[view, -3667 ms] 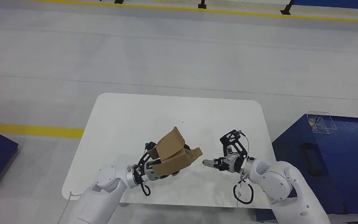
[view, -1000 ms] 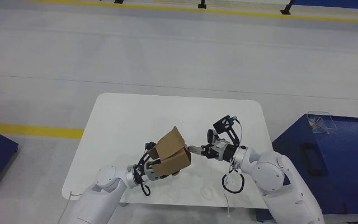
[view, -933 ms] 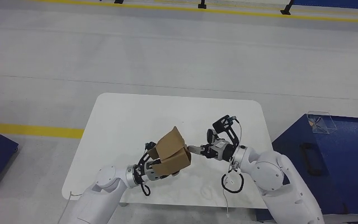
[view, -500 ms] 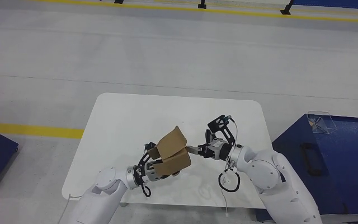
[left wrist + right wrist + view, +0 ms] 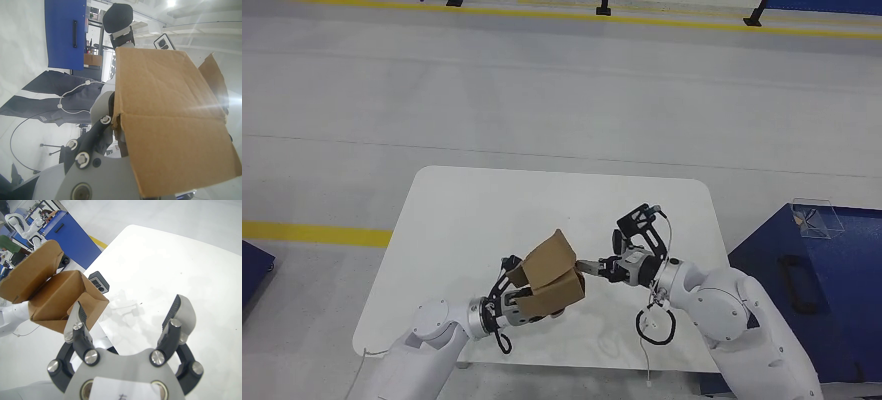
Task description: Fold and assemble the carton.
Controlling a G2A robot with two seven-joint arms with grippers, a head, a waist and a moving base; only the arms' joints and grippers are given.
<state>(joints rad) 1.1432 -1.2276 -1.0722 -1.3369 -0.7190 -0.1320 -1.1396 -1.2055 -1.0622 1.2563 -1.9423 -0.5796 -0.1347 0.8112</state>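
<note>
Tucking the flap likely needs the right claw [image 5: 128, 303], spread wide, pushing squarely with the jaw nearest the carton [image 5: 56, 298], which the left claw [image 5: 517, 292] clamps.

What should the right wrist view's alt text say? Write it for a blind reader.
The open right gripper hangs over a white table, one finger at the open end of a brown carton. The carton is half folded, with one flap standing out.
</note>
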